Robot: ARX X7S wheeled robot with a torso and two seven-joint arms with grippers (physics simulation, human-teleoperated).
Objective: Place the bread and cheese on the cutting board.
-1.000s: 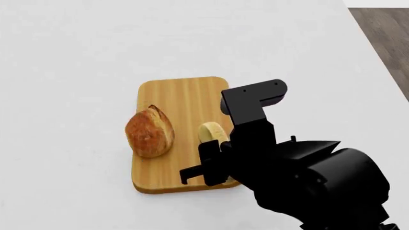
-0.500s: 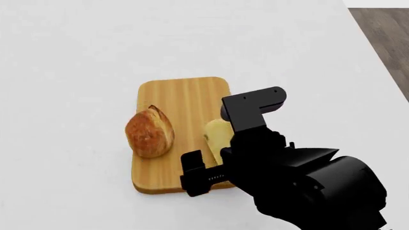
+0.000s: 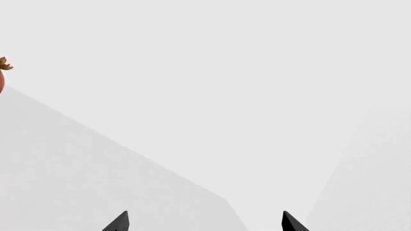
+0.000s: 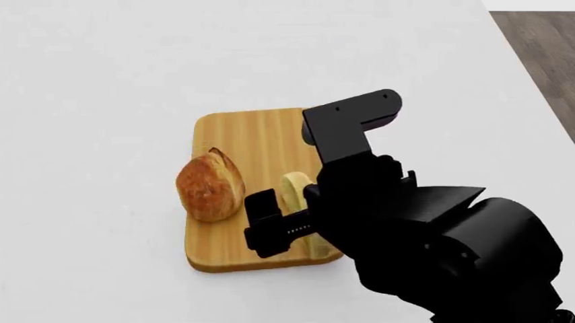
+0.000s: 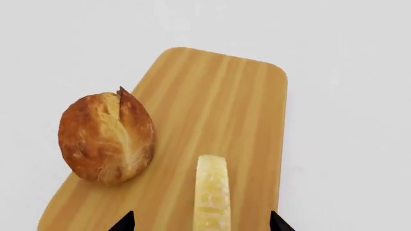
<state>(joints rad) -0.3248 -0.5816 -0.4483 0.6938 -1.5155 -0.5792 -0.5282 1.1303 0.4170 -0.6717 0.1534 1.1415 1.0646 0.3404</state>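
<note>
Right gripper has opened and lifted; cheese apparently rests freely on cutting board beside bread.

A golden-brown crust, paler along its split ridge, is shown on the bread. Pale yellow with a speckled, slightly darker rind is seen on the cheese. Light orange wood with lengthwise grain streaks is displayed by the cutting board. The right gripper is rendered matte black, the table plain white.
</note>
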